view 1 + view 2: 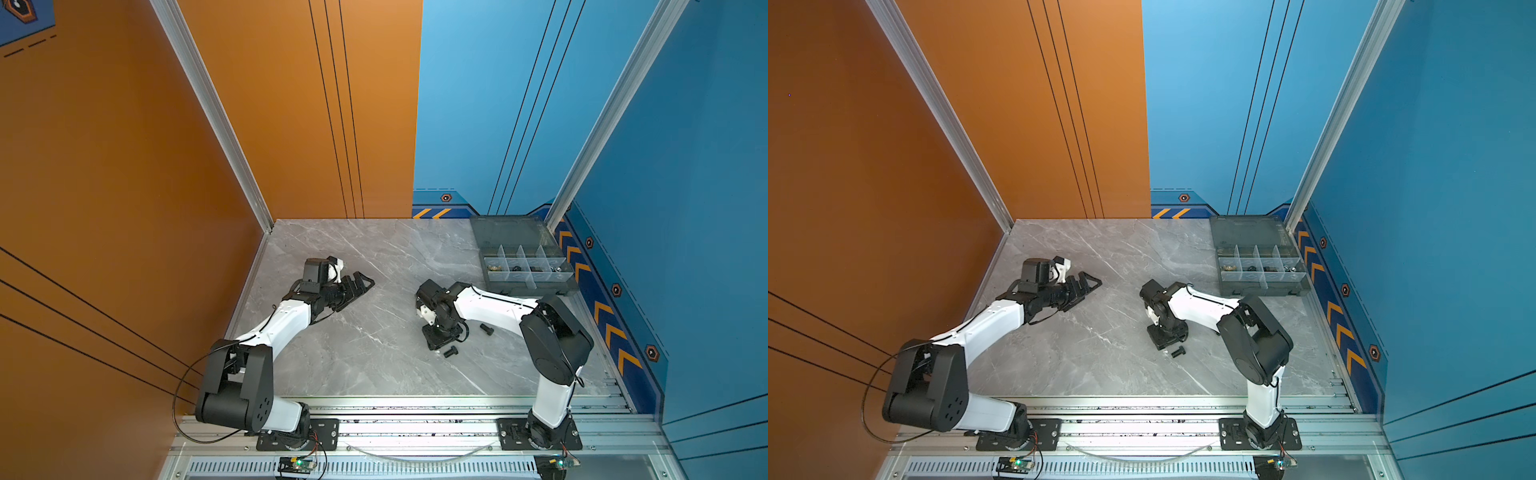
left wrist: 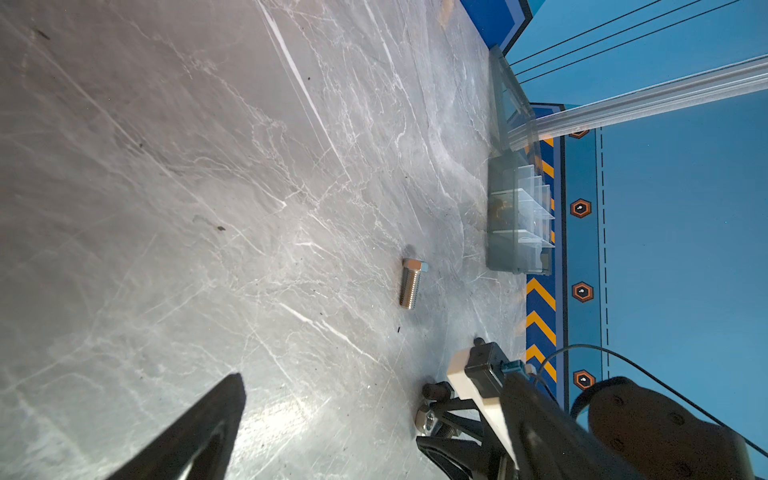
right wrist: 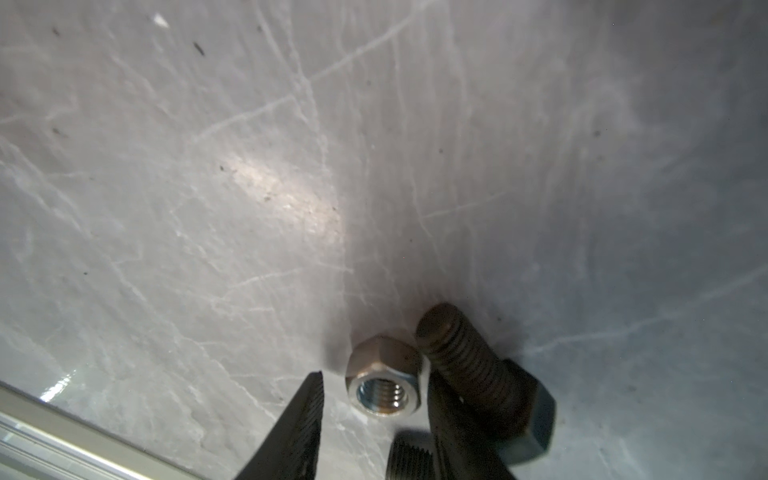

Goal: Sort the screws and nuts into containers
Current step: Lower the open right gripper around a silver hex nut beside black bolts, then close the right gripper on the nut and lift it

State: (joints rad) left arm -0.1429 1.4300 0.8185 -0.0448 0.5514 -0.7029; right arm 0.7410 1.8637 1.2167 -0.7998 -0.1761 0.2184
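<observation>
Downward, the right claw [image 3: 374, 386] is pointed straight at the table [image 3: 208, 208], and its jaws are set partly apart, astride a silver nut [image 3: 384, 384] that lies flat with its threaded hole up. One finger [image 3: 446, 415] is pushed in between the nut and a black bolt [image 3: 490, 374], seemingly touching both, while a sliver of table is left between the nut and the opposite finger [image 3: 303, 415]. Nothing is clamped yet, so the claw is judged released rather than grasping. That narrow spread is probably chosen so that the nut alone is caught and the bolt lying against it is kept out. In both top views what is presumably that bolt is seen just beside the claw at about five o'clock, and a second black bolt [image 1: 487, 329] lies near it at about three o'clock. A silver bolt [image 2: 411, 282] is shown on the table in the left wrist view only. The grey box [image 1: 532, 287] is set well apart toward one o'clock, lid laid back, its compartments [image 1: 515, 266] already holding small parts. The left claw [image 1: 359, 293] is held well above the table toward ten o'clock, spread and empty, apparently parked clear of the work.
</observation>
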